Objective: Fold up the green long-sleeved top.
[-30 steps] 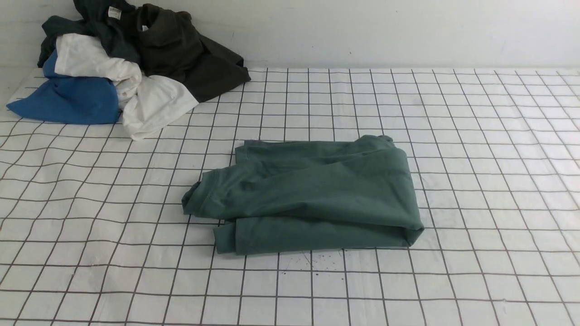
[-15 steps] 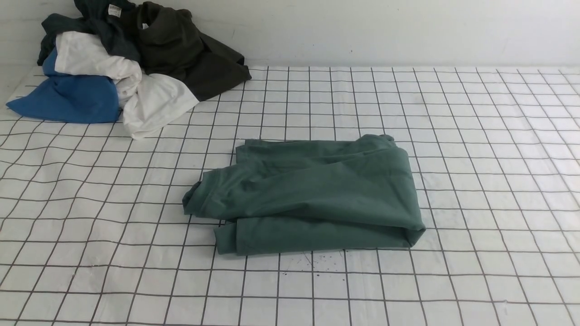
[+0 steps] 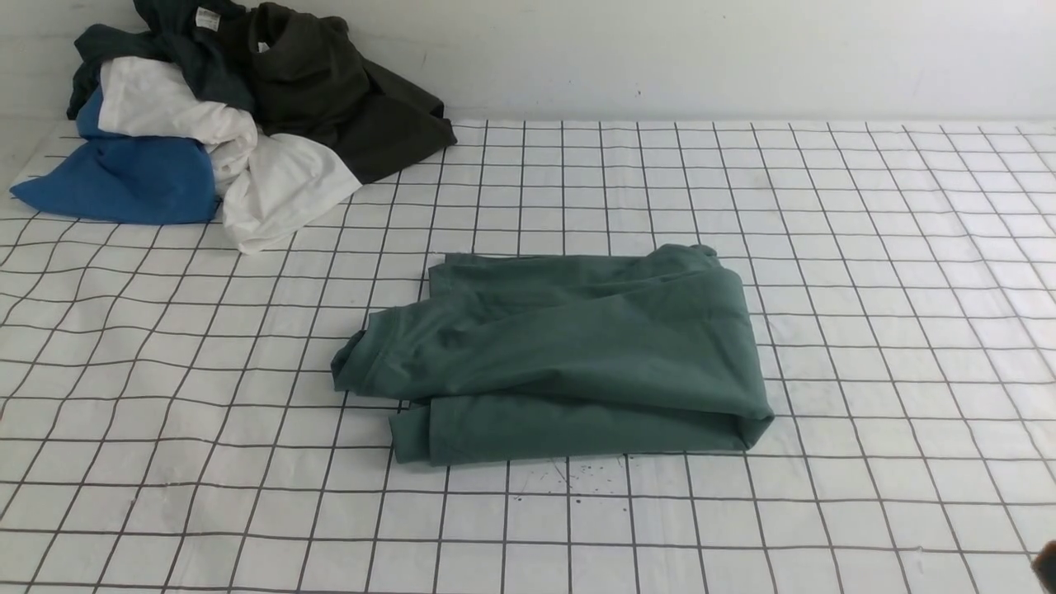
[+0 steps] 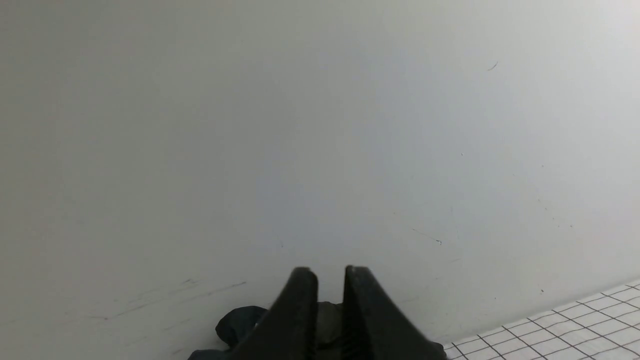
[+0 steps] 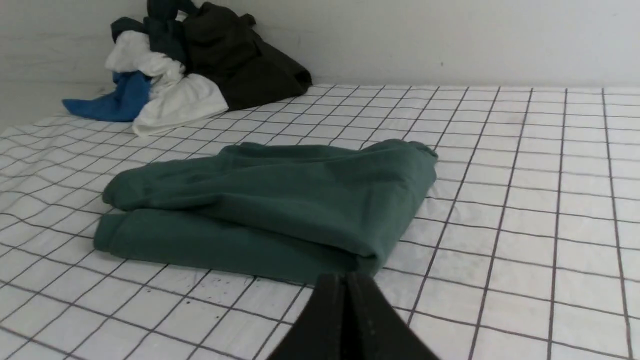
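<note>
We see the green top (image 3: 561,355) lying in a folded bundle on the gridded worktop (image 3: 866,247), well apart from the clothes pile (image 3: 223,124) at the far corner, nearer to us. It looks close to done, though the edges on the pile's side sit uneven. Our left gripper (image 4: 330,272) has its jaws a narrow gap apart, holding nothing; our right gripper (image 5: 347,280) has its jaws pressed together, empty, raised well off to the near right of the top.
</note>
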